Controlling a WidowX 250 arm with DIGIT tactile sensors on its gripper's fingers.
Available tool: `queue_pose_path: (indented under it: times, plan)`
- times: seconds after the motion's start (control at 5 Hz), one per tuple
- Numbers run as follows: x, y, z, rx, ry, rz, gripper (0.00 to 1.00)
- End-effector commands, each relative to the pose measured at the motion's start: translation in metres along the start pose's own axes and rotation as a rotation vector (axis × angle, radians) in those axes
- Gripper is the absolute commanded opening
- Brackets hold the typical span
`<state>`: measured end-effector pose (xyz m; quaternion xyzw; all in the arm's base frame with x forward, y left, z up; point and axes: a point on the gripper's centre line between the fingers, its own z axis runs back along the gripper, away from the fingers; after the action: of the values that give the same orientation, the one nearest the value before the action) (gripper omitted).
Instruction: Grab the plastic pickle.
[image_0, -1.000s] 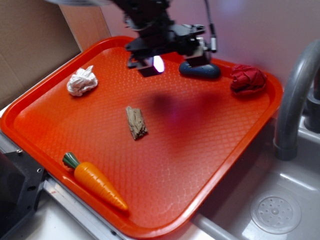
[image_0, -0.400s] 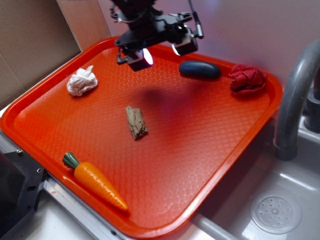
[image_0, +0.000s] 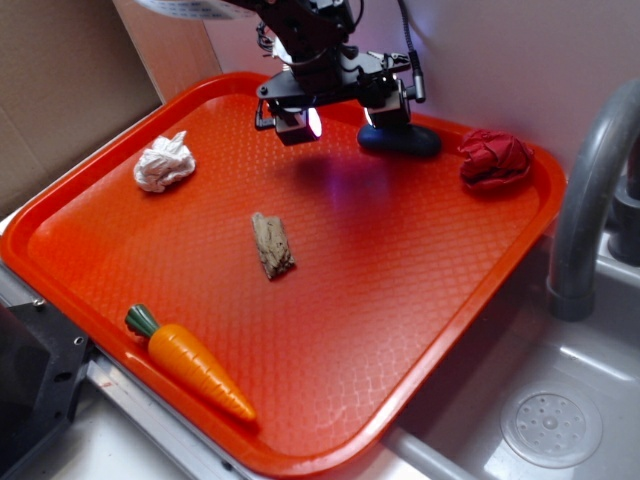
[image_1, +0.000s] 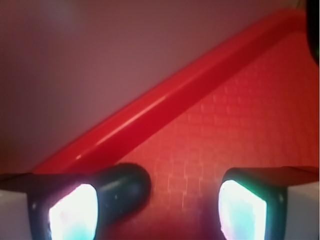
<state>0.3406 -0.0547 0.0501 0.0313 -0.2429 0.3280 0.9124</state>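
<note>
The plastic pickle (image_0: 402, 140) is a smooth, dark blue-green capsule with rounded ends, matte and without markings. It lies flat on its side on the orange tray (image_0: 400, 300), close to the far rim, its long axis running roughly along that rim. Its left end is partly hidden under one finger of my tool (image_0: 343, 115). From my wrist view, one rounded dark end (image_1: 125, 187) shows low on the left, touching the tray's textured floor just below the raised edge.

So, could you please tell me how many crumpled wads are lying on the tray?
2: a white wad near the orange tray's far-left edge, and a red wad in its far-right corner. None seem hidden.
</note>
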Motion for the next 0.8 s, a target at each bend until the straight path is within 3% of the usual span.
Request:
queue_pose_path:
  times: [0.0,0.4,0.6]
  plan:
    - [0.014,-0.010,-0.001,0.037,-0.062,-0.004,1.00]
    - [0.006,-0.017,-0.006,0.045,-0.039,-0.060,1.00]
    - [-0.007,-0.016,0.000,0.019,0.031,-0.113,1.00]
